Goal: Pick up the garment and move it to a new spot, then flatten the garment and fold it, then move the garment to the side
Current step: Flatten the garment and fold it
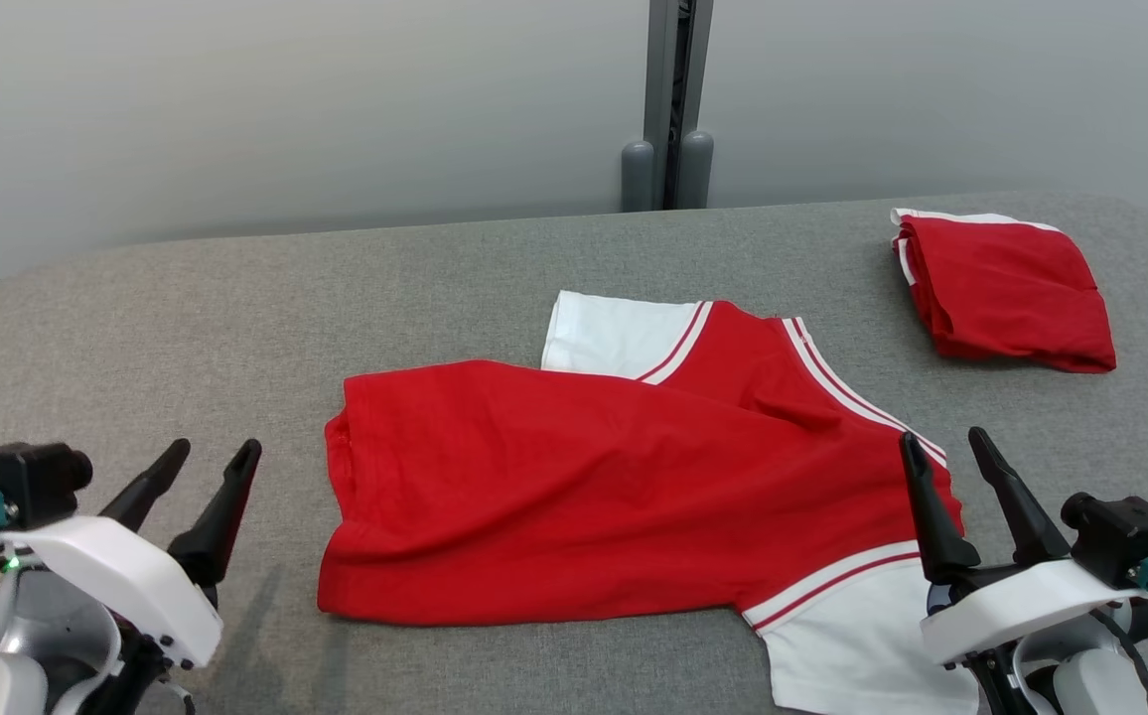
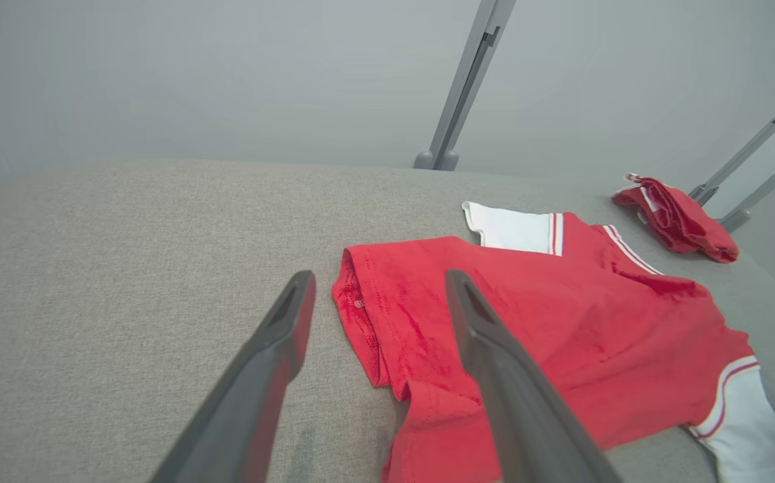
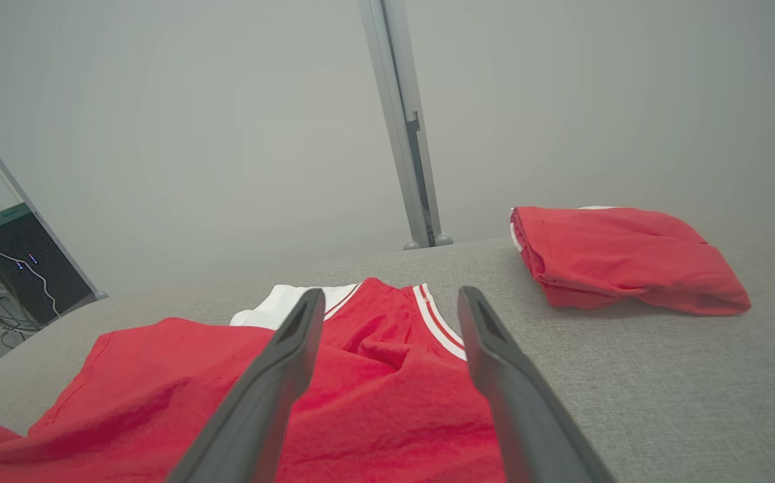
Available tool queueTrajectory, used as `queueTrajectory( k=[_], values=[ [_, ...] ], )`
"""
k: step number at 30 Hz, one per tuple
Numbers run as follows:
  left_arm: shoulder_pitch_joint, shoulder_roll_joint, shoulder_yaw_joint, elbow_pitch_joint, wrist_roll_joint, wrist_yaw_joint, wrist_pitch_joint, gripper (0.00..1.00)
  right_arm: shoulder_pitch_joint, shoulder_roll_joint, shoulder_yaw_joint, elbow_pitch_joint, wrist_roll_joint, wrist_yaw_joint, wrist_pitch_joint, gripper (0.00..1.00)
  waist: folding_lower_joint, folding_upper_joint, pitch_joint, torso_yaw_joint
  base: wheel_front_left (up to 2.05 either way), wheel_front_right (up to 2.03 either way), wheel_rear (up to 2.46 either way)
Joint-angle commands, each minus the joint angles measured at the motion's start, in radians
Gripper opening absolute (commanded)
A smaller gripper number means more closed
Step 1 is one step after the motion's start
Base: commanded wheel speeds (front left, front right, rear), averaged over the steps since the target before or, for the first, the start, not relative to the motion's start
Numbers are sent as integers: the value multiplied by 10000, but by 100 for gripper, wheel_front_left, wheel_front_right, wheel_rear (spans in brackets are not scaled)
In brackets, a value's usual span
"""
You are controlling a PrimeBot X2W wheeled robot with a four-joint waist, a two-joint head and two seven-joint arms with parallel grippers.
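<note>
Garment: red shirt with white sleeves (image 1: 574,487), lying mid-table (image 1: 187,328) between the two grippers; its body looks doubled over on itself; one white sleeve (image 1: 614,338) shows at the far edge, the other at the near right corner
Left gripper (image 1: 216,449): fingers spread, nothing between them; near the hem end, apart from the cloth
Right gripper (image 1: 941,437): spread and empty too; over the garment's right end
Done, as judged: moved and laid fairly flat; a first fold seems made, though creases remain
Left to do: the further folds, then the move aside, perhaps toward the folded red bundle (image 1: 1011,293) at the far right
</note>
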Motion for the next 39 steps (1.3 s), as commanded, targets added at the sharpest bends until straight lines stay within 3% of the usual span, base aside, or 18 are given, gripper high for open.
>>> queueTrajectory(
  k=[1,11,19,26,39],
  values=[
    [238,-97,-48,-189,254,98,-358,100,103,-94,-30,-85,-54,-1,-105,100,0,-1,-14,33,0,0,0],
    [1349,-952,-435,-1056,2195,401,-4083,100,312,-67,22,-396,-157,-1,-308,100,0,-1,-223,240,0,0,0],
    [1812,-1667,-564,-300,2931,1023,-5789,100,631,-3,-34,-727,-351,-1,-381,100,0,-1,-355,377,0,0,0],
    [2130,-1995,-643,183,3310,1132,-6283,100,1070,227,-414,-1112,-726,-1,-426,100,0,-1,-438,362,0,0,0],
    [1848,-2363,-680,707,3506,836,-6376,100,1091,236,-461,-1383,-902,-1,-416,100,0,-1,-502,342,0,0,0]
  ],
)
